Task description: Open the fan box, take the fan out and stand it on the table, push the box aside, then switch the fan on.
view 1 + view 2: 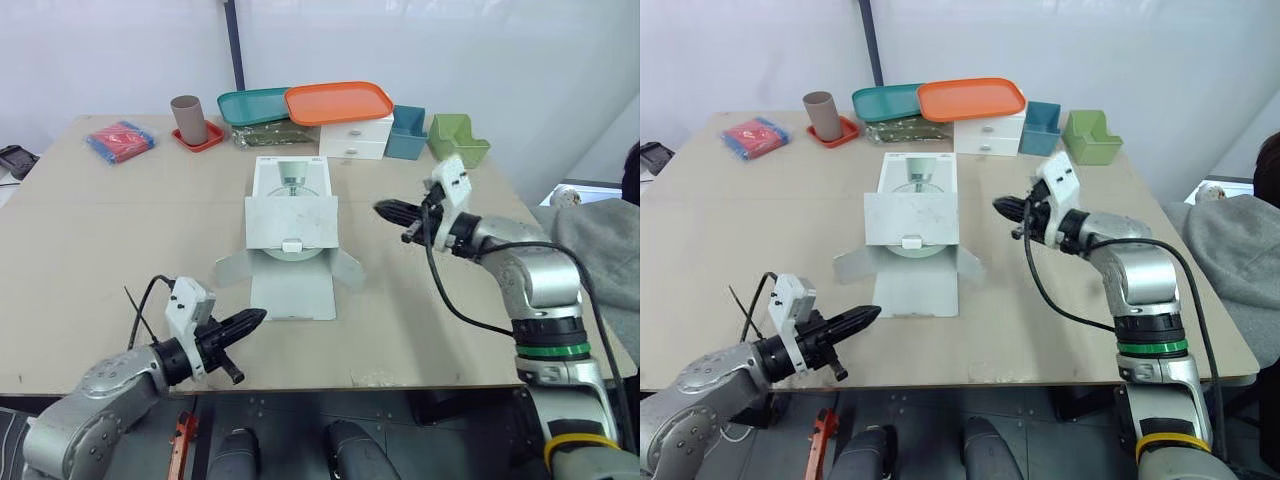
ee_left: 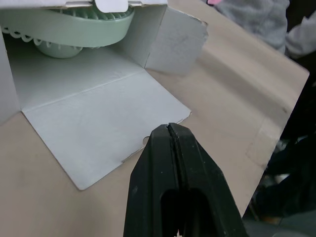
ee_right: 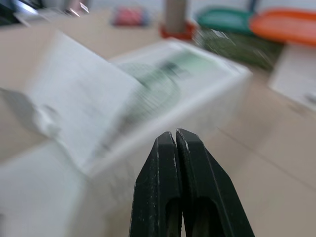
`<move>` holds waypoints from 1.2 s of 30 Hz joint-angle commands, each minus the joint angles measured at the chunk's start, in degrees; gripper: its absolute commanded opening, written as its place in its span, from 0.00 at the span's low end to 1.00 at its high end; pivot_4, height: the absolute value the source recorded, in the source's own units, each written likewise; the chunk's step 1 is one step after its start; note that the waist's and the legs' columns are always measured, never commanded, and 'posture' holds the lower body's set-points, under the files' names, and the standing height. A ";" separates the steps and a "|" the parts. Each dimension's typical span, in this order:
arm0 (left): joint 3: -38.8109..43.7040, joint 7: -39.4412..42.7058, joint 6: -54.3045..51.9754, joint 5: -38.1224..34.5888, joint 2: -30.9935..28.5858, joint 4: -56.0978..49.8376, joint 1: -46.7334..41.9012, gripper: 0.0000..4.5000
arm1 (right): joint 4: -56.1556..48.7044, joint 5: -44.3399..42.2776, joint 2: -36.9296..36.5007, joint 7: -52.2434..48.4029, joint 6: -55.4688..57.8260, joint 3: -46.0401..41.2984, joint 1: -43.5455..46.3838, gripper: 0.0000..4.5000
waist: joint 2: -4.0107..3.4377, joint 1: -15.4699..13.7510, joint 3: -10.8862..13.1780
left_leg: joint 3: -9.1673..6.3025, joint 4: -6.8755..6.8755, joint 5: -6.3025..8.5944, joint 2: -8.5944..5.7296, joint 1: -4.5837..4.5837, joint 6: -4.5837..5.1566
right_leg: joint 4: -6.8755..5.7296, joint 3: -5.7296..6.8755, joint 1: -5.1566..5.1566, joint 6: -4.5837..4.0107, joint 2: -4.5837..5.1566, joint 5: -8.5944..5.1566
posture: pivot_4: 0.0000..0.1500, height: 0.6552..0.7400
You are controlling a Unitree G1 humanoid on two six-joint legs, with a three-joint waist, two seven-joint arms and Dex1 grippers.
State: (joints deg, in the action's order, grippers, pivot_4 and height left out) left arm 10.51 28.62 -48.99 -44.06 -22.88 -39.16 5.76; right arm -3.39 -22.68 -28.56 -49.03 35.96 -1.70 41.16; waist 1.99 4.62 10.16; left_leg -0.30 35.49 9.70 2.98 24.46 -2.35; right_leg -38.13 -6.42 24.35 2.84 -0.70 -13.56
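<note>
Right, I'm looking down on the tan table, and most of its left half is lying open, from the front edge back to the far row of clutter. The white fan box is lying flat near the middle with its near end open. Its long bottom flap is spreading flat toward me, the two side flaps are splaying outward, and the top flap is sticking up slightly. Behind it, an orange tray is sitting on a white drawer unit with a teal tray alongside. Blue and green bins are crowding the right rear, close behind the box. A brown cup and a red packet are sitting well to the left. The pale green fan is resting inside the box, just within the open mouth. My right gripper is hovering just beside the box's right wall, fingers pressed together on nothing, and bare table is running on to the right edge. My left gripper is hanging near the front edge, clenched empty, pointing at the bottom flap's left corner but apart from it.
</note>
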 commanded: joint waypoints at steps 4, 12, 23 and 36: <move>1.12 -3.80 -0.90 -3.80 0.09 -1.79 1.47 0.00 | -2.90 -1.50 4.93 -1.07 -1.43 5.88 1.82 0.02 | 0.02 -0.01 -0.01 | -0.01 0.03 0.00 -0.02 -0.01 0.00 | 0.00 0.01 -0.04 -0.15 0.02 -0.07 | 1.00 1.00; 3.33 -7.50 -2.07 -10.01 0.47 -0.80 2.94 0.00 | 9.50 4.08 10.66 3.37 -7.18 9.18 5.08 0.02 | 0.02 -0.01 -0.01 | 0.01 0.07 0.00 -0.03 0.01 -0.01 | 0.00 0.00 0.00 -0.18 0.04 -0.04 | 1.00 1.00; 5.59 -14.53 -0.82 -20.29 6.05 6.82 -1.22 0.00 | 21.33 10.48 11.96 3.74 -13.53 11.63 6.86 0.02 | 0.02 -0.10 0.00 | 0.01 0.04 0.01 -0.04 0.05 -0.02 | 0.01 0.01 0.00 -0.16 0.04 -0.07 | 1.00 1.00; 2.64 -18.13 0.86 -25.66 13.22 16.35 -7.25 0.45 | 20.12 12.19 10.22 3.93 -13.22 10.92 6.33 0.00 | 0.03 -0.17 -0.01 | -0.01 0.07 0.00 -0.06 0.05 -0.02 | 0.01 0.00 -0.02 -0.09 0.02 -0.02 | 1.00 1.00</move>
State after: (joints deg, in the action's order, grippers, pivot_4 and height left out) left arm 14.11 11.48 -49.65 -68.66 -11.53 -23.37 -0.36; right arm 18.83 -10.81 -17.26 -44.90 22.56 10.55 46.76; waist 2.01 4.45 10.15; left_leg -0.31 35.56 9.70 2.92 24.52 -2.37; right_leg -38.11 -6.42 24.32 2.75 -0.68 -13.58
